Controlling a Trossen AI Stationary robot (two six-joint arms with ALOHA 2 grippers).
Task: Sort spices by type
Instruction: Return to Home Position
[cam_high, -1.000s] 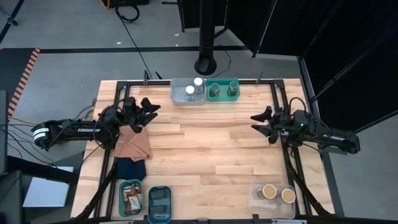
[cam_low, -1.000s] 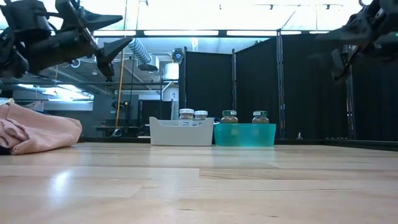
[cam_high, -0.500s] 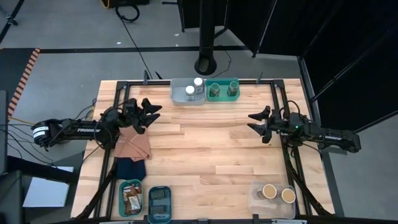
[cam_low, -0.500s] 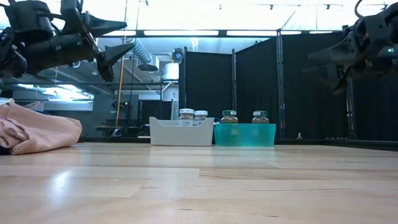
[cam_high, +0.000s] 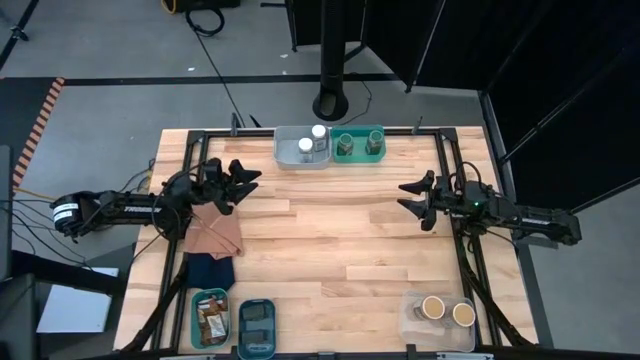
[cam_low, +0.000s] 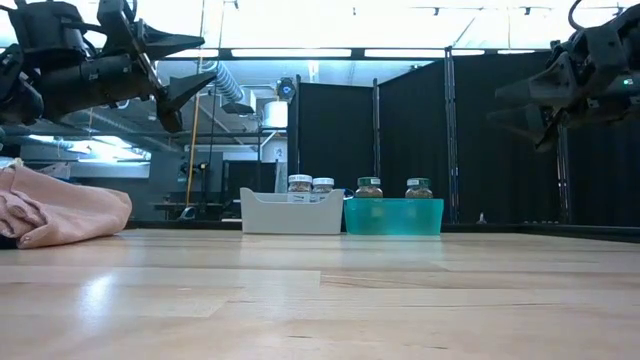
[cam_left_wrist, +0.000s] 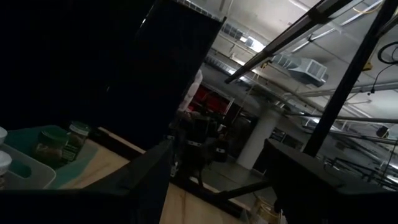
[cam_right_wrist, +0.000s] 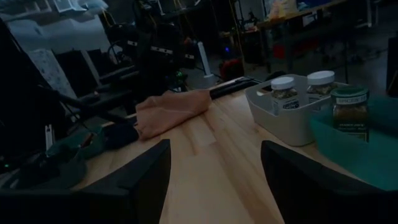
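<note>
The spices stand in bins. Two white-lidded jars sit in a white bin (cam_high: 303, 148) and two green-lidded jars in a teal bin (cam_high: 359, 144) at the far edge. Two tan-topped jars fill a clear bin (cam_high: 440, 312) at the near right. Brown packets lie in a teal tray (cam_high: 209, 316), and small black boxes in a blue tray (cam_high: 257, 324), at the near left. My left gripper (cam_high: 250, 181) hovers open above the table's left side. My right gripper (cam_high: 404, 196) hovers open above the right side. Both are empty and point toward the table's middle.
A brown folded cloth (cam_high: 215, 235) and a dark blue one (cam_high: 209, 270) lie under and near the left arm. A black metal frame (cam_high: 446, 160) runs along the table's edges. The wooden middle of the table (cam_high: 330, 240) holds nothing.
My right gripper has sunk a little and rolled slightly, staying open and empty. The bins, jars and cloths have kept their places.
</note>
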